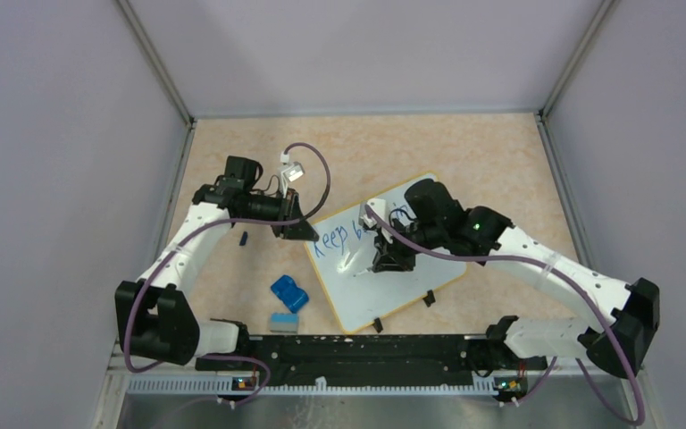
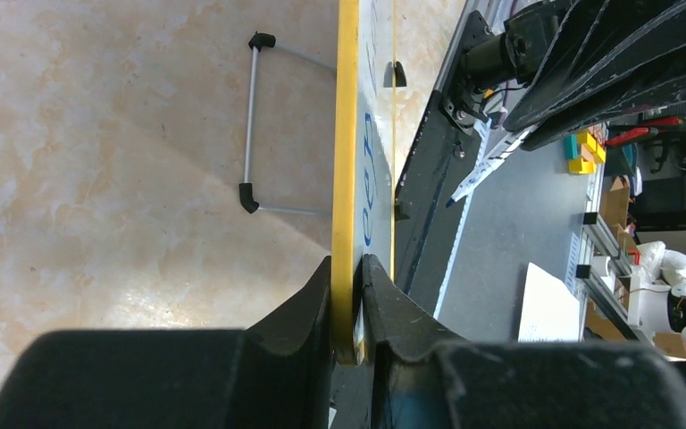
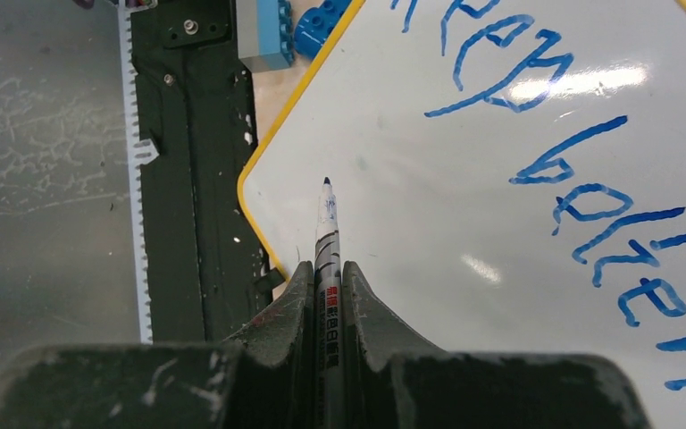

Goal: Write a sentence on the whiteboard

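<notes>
Left gripper gripped the whiteboard by its yellow left rim. Right gripper held a marker, tip toward the board's near-left corner, beside the blue sentence.

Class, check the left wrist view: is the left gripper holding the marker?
No, the left gripper clamps the whiteboard by its yellow rim; the marker sits in the right gripper.

A: Where's your whiteboard?
B: Middle of the table, slightly right of centre. Its left edge sits in the left gripper.
A: The blocks?
B: On the table, just left of the board's near corner.
</notes>
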